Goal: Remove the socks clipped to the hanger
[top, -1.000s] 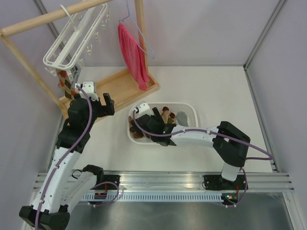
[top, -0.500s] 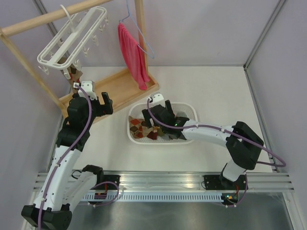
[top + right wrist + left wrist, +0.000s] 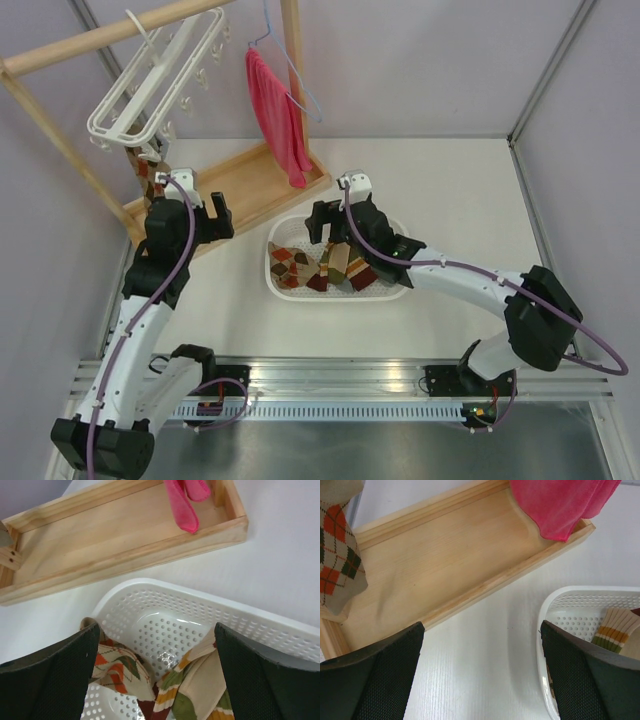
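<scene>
Release is shown on the right side. The right gripper [image 3: 350, 215], which a second ago was low inside the white perforated plastic basket [image 3: 272, 268], is now raised over its far rim. The brown, tan and red argyle socks in the basket [image 3: 320, 265] are left lying loose beneath and behind its fingers, so one delivery is judged complete. The white rectangular plastic clip hanger [image 3: 118, 130] is tilted differently than a moment ago, as if swinging on the wooden rail [image 3: 90, 42]. One argyle sock [image 3: 150, 180] is still clipped under it, so the task is not finished.

Both pairs of fingers are spread as wide as they go, and nothing is held or touched by either. Between the right fingers loose socks and the basket's far wall are framed, with the shallow pale wooden tray [image 3: 100, 535] beyond it. The left gripper [image 3: 192, 200] is held beside the hanging sock, which is seen just past one fingertip, at the upper left of the wrist view. The tray and the plain red cloth [image 3: 560, 505] lie ahead of those fingers. That sock is judged the next grasp.
</scene>
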Tool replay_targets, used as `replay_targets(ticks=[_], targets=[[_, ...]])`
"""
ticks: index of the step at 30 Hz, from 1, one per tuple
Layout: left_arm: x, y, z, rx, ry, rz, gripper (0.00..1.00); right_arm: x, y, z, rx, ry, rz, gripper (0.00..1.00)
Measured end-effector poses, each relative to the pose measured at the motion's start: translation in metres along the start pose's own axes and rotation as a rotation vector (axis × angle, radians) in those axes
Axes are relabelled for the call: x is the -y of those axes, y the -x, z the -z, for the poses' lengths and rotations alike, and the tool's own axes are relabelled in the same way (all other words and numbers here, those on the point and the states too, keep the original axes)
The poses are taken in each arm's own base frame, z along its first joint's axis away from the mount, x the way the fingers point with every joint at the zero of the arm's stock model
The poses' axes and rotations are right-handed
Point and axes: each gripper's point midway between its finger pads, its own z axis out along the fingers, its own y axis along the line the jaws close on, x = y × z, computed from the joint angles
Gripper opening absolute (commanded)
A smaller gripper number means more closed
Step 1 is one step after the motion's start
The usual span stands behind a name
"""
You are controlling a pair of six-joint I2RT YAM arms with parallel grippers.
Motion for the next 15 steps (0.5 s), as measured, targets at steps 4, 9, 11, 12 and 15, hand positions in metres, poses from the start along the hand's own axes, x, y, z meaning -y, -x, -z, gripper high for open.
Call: replay_targets(ticks=[4,9,11,12,15], targets=[[-0.011,0.0,-0.004,-0.005,0.038,0.013,1.0,0.001,-0.011,0.009,-0.014,0.042,-0.029,0.98],[-0.041,-0.005,-0.016,-0.03,0.127,0.071,1.0,0.015,-0.014,0.028,-0.004,0.056,-0.057,0.98],[-0.057,-0.004,-0.017,-0.024,0.169,0.114,1.0,0.017,-0.007,0.032,0.017,0.069,-0.076,0.98],[-0.063,-0.003,-0.017,-0.018,0.185,0.128,1.0,0.018,-0.003,0.033,0.031,0.077,-0.085,0.98],[-0.082,0.004,-0.016,0.018,0.24,0.169,1.0,0.018,0.007,0.033,0.061,0.104,-0.107,0.98]])
